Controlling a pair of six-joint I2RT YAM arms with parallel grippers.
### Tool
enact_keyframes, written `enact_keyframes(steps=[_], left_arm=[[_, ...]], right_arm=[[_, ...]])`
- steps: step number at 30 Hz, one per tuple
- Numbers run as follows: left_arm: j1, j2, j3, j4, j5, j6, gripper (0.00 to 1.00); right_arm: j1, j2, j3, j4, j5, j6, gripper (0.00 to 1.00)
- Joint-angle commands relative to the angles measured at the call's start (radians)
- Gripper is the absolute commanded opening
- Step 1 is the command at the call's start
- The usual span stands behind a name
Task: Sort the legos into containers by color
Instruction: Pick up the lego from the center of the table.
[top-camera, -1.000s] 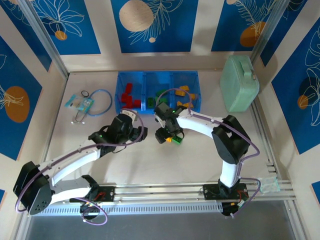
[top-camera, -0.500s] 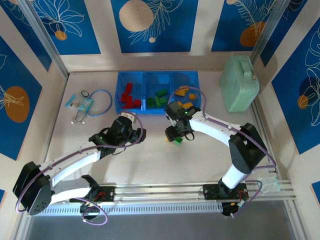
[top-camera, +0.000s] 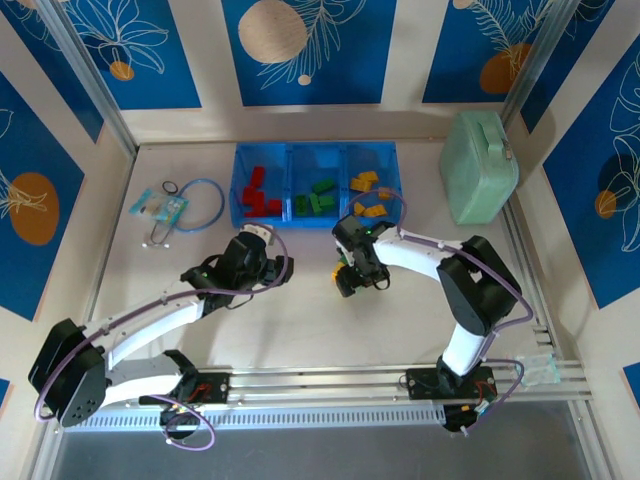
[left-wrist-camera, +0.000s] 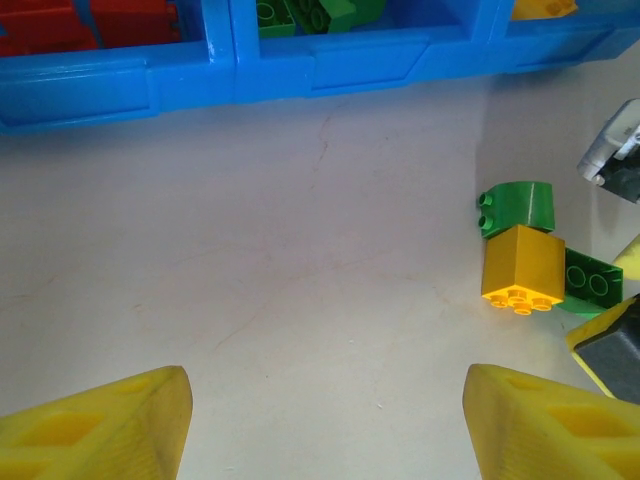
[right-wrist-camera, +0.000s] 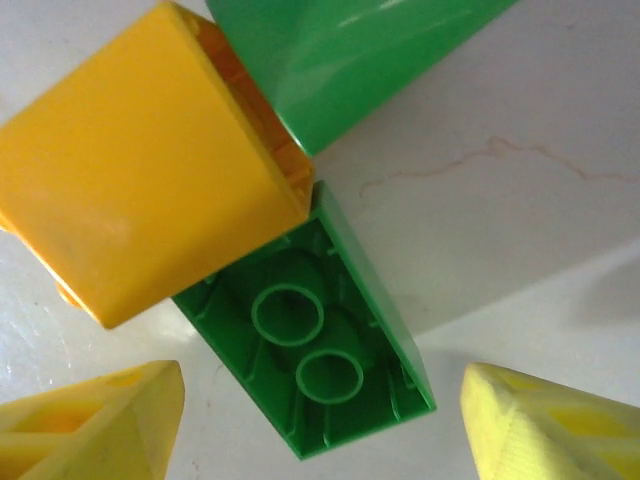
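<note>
Right jaws shifted over clustered legos.

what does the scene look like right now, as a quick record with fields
tray: blue three-compartment tray at the far side of the table
tray contents: red bricks left, green bricks middle, yellow/orange bricks right
loose bricks: yellow brick, upturned green brick, second green brick, clustered on the table in front of the tray
left gripper: open, empty, over bare table
right gripper: open, low over the upturned green brick, not gripping it
other: mint-green case right of the tray
</note>
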Motion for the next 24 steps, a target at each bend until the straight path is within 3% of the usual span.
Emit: enact_keyframes(steps=[1,8,11,18,24], left_arm=[[-0.006,-0.002,0.003,0.002,-0.003,-0.008,0.71],[-0.006,-0.028,-0.005,-0.022,-0.030,0.001,0.71],[-0.004,-0.035,-0.003,-0.027,-0.041,0.006,0.70],[-0.005,-0.065,-0.029,0.012,-0.048,0.010,0.69],[-0.006,-0.088,-0.067,0.006,-0.045,-0.026,0.68]], right_arm=[[0.004,0.036,0.044,0.013,-0.022,-0.027,0.71],[0.036,0.046,0.065,-0.011,-0.017,-0.025,0.37],[0.059,0.012,0.098,-0.058,0.009,-0.016,0.30],[0.056,-0.086,0.270,-0.111,0.008,0.003,0.29],[-0.039,0.066,0.563,-0.131,-0.062,-0.008,0.29]])
